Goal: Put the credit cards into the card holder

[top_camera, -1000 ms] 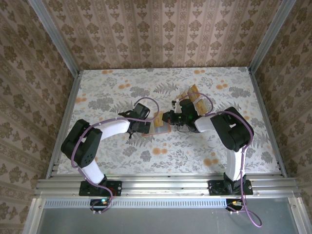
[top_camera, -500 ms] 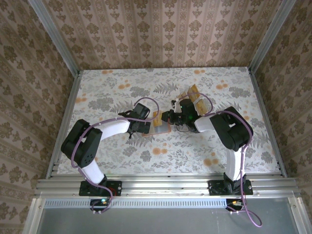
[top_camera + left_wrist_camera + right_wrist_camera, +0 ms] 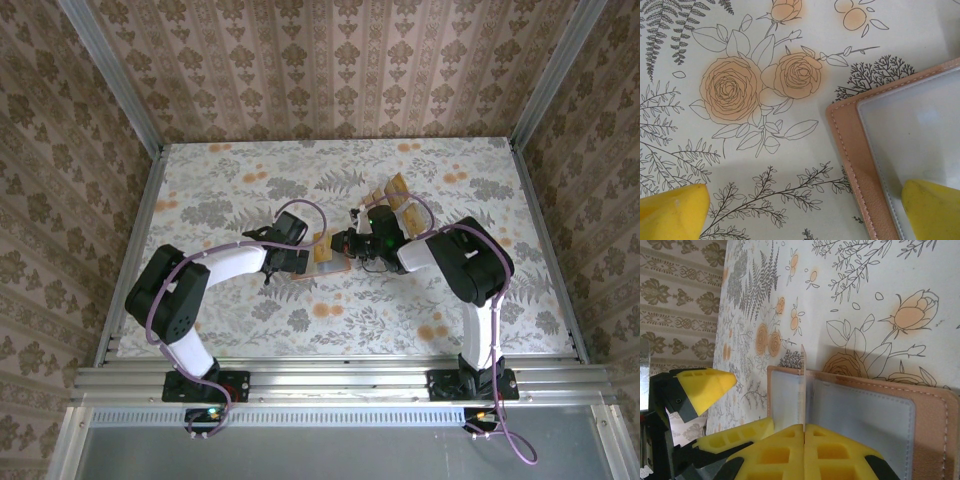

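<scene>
The card holder lies open on the table, pink-rimmed with greyish inner faces up; I also see its corner and the holder between the arms. My right gripper is shut on a credit card, seen edge-on and standing upright over the holder's middle fold. My left gripper is open, straddling the holder's edge: one yellow fingertip rests on the grey inner face, the other is over bare table. The grippers, left and right, meet at the holder. More credit cards stand behind them.
The spare cards sit in a clear plastic stand just behind the right gripper. The floral tablecloth is bounded by metal rails and patterned walls. The left gripper's fingers are close to the holder's left edge.
The right gripper has edged slightly left with the card, closer over the holder. The left arm has stayed where it was.
</scene>
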### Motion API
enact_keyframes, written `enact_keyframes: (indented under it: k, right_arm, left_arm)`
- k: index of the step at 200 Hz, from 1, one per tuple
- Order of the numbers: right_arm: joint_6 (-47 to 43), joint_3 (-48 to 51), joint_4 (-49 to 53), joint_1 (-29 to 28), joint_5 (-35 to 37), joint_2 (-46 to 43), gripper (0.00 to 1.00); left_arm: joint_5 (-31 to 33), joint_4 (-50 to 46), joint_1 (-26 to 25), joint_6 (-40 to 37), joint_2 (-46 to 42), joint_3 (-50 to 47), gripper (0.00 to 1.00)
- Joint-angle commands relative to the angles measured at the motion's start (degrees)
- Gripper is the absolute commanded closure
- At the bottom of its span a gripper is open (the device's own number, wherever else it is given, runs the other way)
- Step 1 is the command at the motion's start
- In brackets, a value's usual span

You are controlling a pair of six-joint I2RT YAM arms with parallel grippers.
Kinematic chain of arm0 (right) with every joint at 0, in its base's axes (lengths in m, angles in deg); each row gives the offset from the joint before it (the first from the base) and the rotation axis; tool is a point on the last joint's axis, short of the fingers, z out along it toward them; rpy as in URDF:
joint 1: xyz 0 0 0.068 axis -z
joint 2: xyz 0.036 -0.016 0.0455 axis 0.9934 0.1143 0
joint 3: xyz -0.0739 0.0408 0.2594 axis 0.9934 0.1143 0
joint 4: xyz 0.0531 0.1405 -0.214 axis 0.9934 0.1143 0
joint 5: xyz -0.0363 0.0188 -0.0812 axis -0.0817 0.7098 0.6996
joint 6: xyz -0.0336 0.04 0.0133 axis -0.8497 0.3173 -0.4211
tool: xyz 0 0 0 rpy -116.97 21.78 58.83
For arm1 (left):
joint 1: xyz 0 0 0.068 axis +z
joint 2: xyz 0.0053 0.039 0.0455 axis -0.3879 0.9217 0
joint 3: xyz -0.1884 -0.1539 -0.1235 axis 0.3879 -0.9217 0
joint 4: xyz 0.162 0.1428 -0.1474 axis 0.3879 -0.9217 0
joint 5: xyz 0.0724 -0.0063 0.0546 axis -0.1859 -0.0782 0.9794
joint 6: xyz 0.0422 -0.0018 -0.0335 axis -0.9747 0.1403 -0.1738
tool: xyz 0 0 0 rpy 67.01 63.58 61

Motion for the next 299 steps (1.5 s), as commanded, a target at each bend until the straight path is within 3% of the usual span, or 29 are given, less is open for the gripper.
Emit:
enact_keyframes:
  k: [1, 117, 240, 299]
  right_arm:
    - [-0.30, 1.72, -1.79, 0.22, -1.48, 1.08, 1.00]
    - [-0.54, 5.34, -3.83, 1.72, -1.72, 1.28, 1.00]
    - [-0.92, 3.27, -4.33, 1.63, -7.97, 4.38, 1.00]
    - [-1.40, 3.82, -3.32, 2.41, -6.45, 3.45, 1.00]
  left_arm:
    - [1.11, -4.83, -0.20, -0.08, 0.66, -1.05, 0.00]
    - [1.19, -5.00, -0.20, -0.05, 0.51, -0.99, 0.00]
    - [1.15, -4.99, -0.19, -0.03, 0.84, -0.86, 0.00]
    - [1.25, -5.16, -0.24, -0.05, 0.84, -0.64, 0.00]
